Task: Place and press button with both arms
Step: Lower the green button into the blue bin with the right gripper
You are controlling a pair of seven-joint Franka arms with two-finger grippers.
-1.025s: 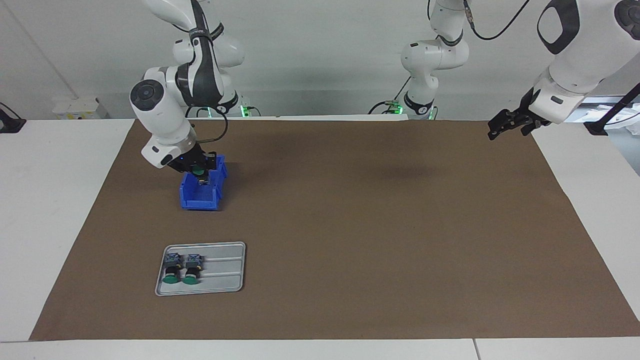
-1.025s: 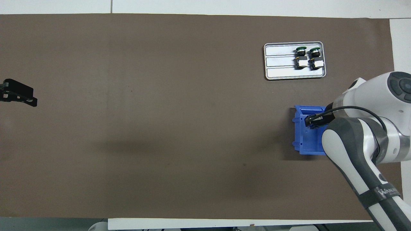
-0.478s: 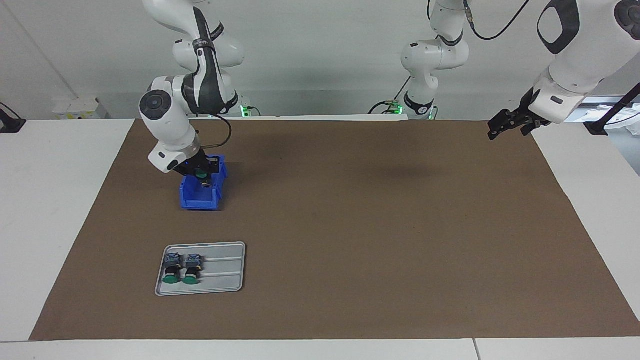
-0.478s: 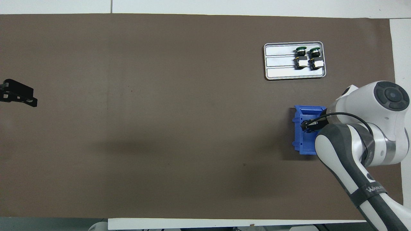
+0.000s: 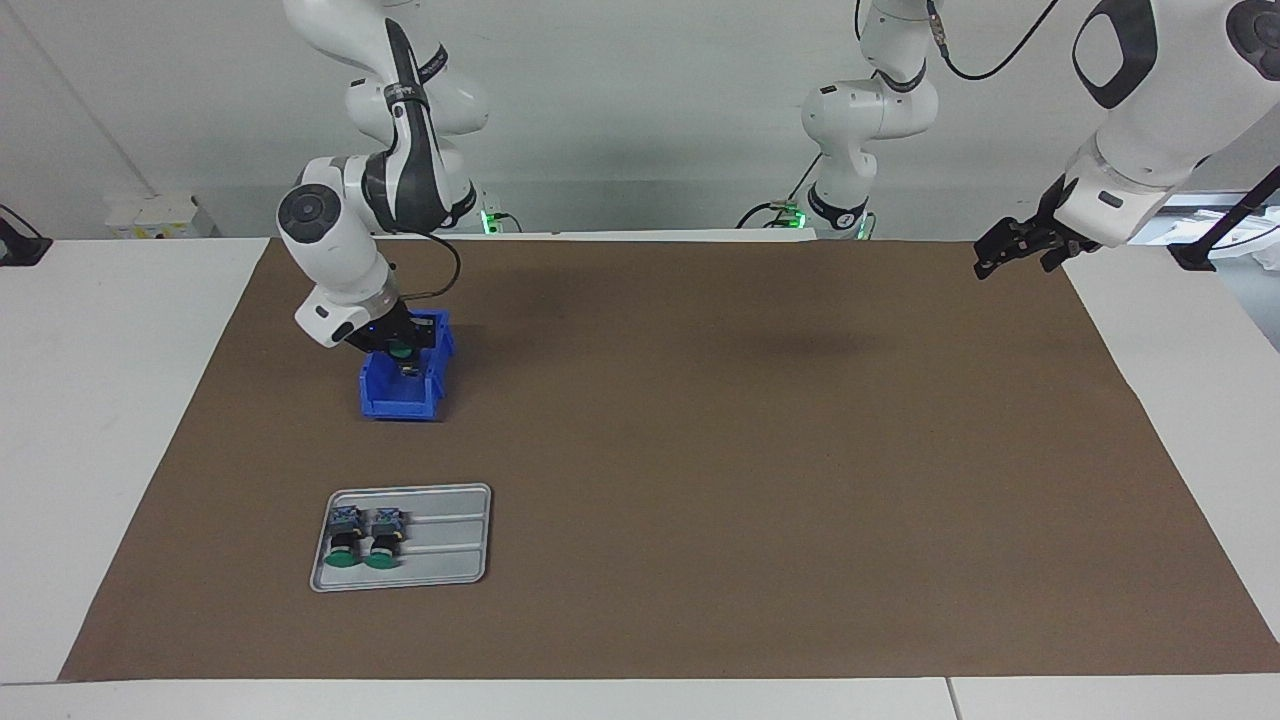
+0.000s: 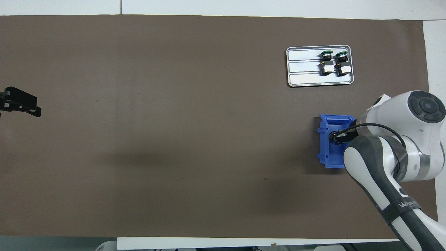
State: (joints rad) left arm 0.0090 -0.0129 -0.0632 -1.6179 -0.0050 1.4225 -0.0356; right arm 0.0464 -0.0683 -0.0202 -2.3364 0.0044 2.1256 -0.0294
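**Button held over the blue bin**

The right gripper (image 5: 400, 352) pinches a button (image 5: 399, 349) by its round green cap, over the blocky blue plastic bin (image 5: 395, 398). Two like buttons (image 5: 362, 535) lie side by side in the ribbed grey tray (image 5: 450, 540) (farther from the robots), on the matte brown mat (image 5: 760, 470). The left gripper (image 5: 1003, 252) waits spread over the mat's corner.

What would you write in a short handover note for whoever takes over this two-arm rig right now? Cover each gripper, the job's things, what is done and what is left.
Right gripper: jaws shut on a button, over the blue bin.
Left gripper: open, waiting over the mat's corner at its own end.
Two more buttons lie on the grey tray, farther from the robots than the bin.
Done: button gripped.
Left: place it, press it.
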